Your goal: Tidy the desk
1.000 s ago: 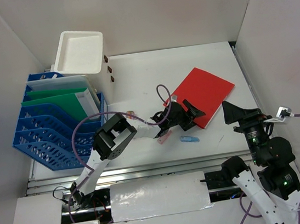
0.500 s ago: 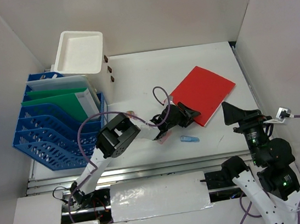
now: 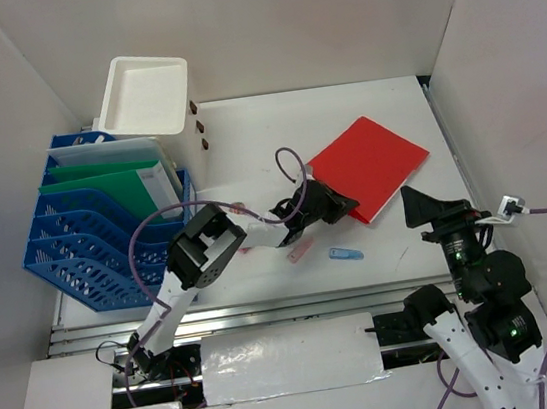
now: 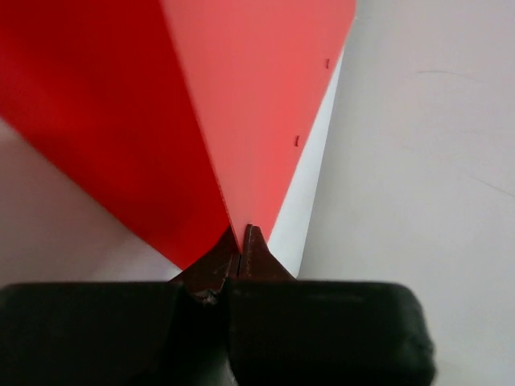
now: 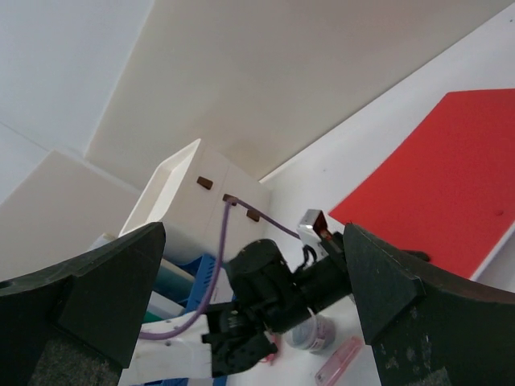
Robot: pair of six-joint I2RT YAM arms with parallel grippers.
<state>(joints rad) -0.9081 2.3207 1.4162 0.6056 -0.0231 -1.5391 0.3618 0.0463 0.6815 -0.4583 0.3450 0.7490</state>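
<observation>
A red notebook [image 3: 369, 164] lies on the white desk [image 3: 264, 130] at centre right. My left gripper [image 3: 342, 205] reaches across to its near-left corner. In the left wrist view the jaws [image 4: 241, 240] are pressed together on the corner of the red notebook's cover [image 4: 257, 96], and a white edge shows beneath the cover. My right gripper [image 3: 423, 207] hovers at the near right, beside the notebook, wide open and holding nothing. Its view looks past both fingers [image 5: 105, 297] toward the left arm and the red notebook [image 5: 451, 177].
A pink eraser-like piece [image 3: 300, 252] and a small blue item [image 3: 345, 254] lie near the front rail. A blue file rack [image 3: 96, 238] with green folders stands at left, a white box with brown knobs [image 3: 146, 95] behind it. A small jar [image 5: 310, 331] sits under the left wrist.
My left gripper has gone from open to shut on the red notebook's near corner and has drawn slightly left. The right arm has barely moved.
</observation>
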